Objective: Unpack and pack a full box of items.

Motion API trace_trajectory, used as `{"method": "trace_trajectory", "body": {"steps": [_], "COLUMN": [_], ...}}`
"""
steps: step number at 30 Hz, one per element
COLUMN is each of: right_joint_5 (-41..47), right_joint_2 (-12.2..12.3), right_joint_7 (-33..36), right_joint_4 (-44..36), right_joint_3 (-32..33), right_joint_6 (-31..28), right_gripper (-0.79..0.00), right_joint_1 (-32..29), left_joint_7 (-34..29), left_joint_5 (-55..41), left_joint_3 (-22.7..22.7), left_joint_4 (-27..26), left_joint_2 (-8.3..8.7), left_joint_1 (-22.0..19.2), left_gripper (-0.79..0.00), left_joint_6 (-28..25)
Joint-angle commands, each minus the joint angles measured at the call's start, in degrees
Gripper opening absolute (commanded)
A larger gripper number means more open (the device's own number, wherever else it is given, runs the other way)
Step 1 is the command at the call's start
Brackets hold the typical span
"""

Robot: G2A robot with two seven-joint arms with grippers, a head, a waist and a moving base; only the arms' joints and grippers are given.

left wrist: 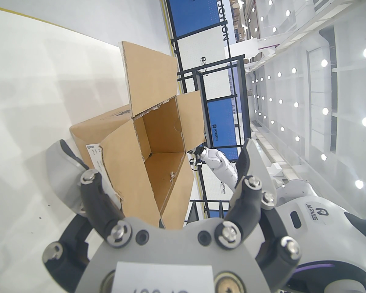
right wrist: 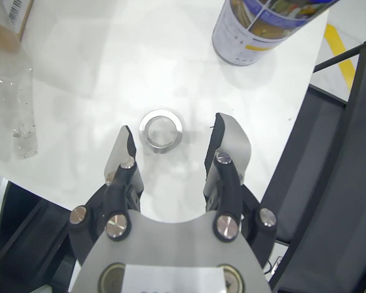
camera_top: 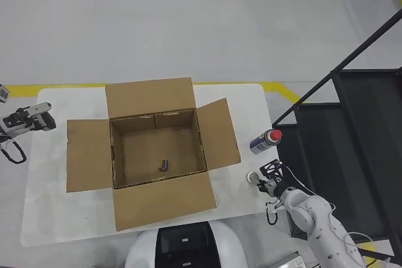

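The box is brown cardboard, open at the top, all four flaps spread outward, and it stands mid-table. The top view looks straight into it and finds a bare floor with one small dark item. From its own wrist view, the left gripper sees the box only from the side, straight ahead of its wide-spread jaws and well apart from them. There the flap edges look ragged and a white label sits on the outer wall, but the dark item is partly hidden. In the top view the left gripper hangs off the table's edge, with the box beyond its tips. The right gripper has its jaws wide too, holding nothing. A metal ring lies flat on the table just ahead of them, nearer one finger. A printed can stands upright farther ahead. The top view adds its red cap and places the right gripper beside the ring.
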Motion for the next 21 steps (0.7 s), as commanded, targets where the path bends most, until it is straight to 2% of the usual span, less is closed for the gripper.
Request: {"method": "trace_trajectory", "body": {"steps": [1, 10, 16, 21], "right_joint_5": [0.2, 1.1, 0.2, -0.3], "right_joint_2": [-0.1, -0.1, -0.1, -0.2], "right_joint_7": [0.0, -1.9, -0.9, -0.1], "right_joint_4": [0.9, 3.9, 4.1, 5.1], "right_joint_3": [-0.6, -0.9, -1.3, -2.4], "right_joint_6": [0.1, 0.4, 1.1, 1.9], "right_gripper": [-0.425, -0.511, -0.505, -0.542], "right_joint_1": [0.6, 1.3, 1.7, 3.3], "left_joint_7": [0.0, 0.0, 0.0, 0.0], "left_joint_5": [0.0, 0.0, 0.0, 0.0], "left_joint_3": [0.0, 0.0, 0.0, 0.0], "left_joint_4": [0.0, 0.0, 0.0, 0.0], "left_joint_2": [0.00, 0.00, 0.00, 0.00], "left_joint_1": [0.0, 0.0, 0.0, 0.0], "left_gripper": [0.000, 0.000, 0.000, 0.000], "left_joint_6": [0.0, 0.0, 0.0, 0.0]}}
